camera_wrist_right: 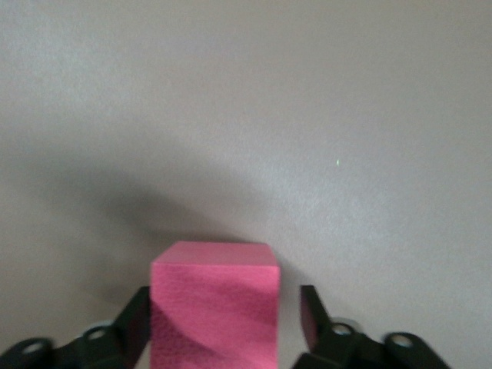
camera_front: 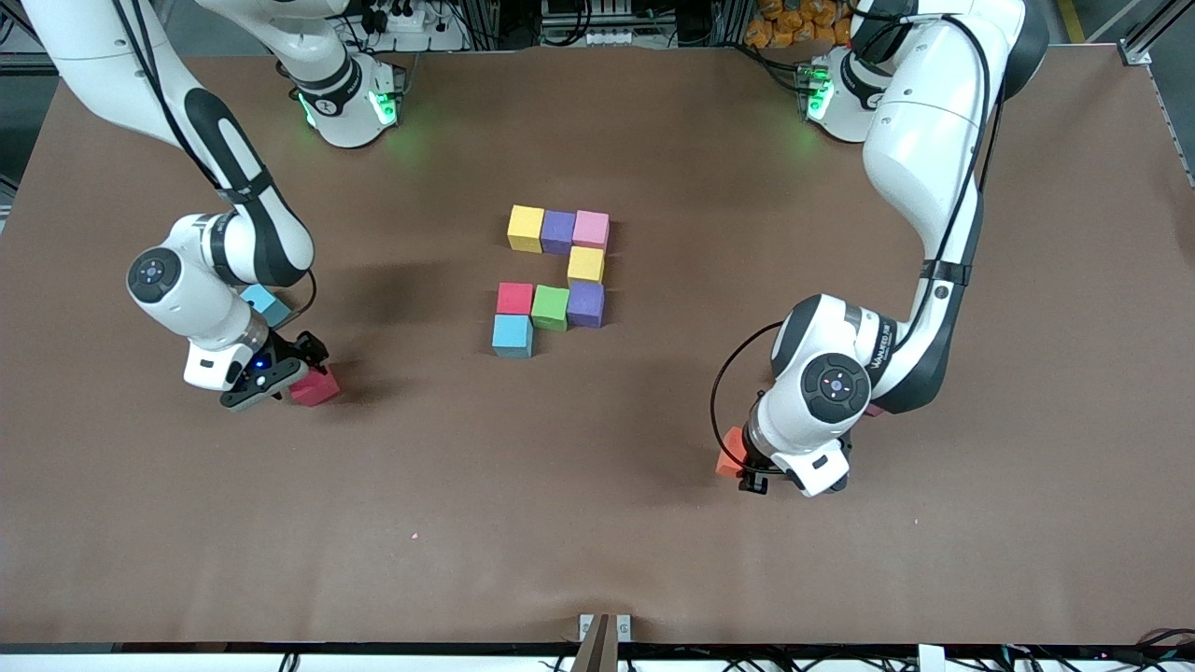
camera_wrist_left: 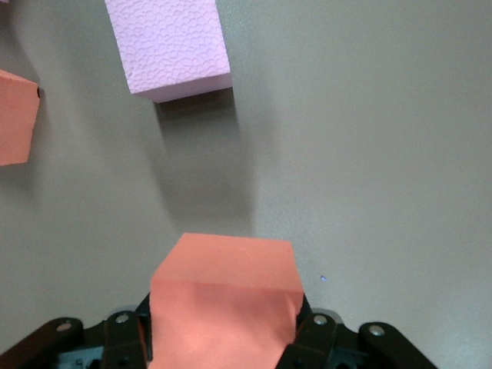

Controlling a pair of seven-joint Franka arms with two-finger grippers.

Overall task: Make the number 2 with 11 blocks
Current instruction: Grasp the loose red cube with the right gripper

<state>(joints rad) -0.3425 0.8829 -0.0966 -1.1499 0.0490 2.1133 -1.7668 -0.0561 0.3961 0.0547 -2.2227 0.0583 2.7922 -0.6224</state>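
We see the number 2 (camera_front: 555, 280) half-built mid-worktop, eight blocks laid. Toward the left arm's end, the left gripper (camera_wrist_left: 223, 342) has its jaws clenched on an orange block (camera_wrist_left: 224, 296), a pink block (camera_wrist_left: 169, 46) near it. The right gripper (camera_wrist_right: 223, 330) straddles a red block (camera_wrist_right: 214, 307), jaws not yet touching both sides.

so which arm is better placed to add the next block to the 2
Left, probably. Its left gripper is shut on an orange block, ready to carry to the number 2. The right gripper only straddles a red block, a gap showing beside one finger.
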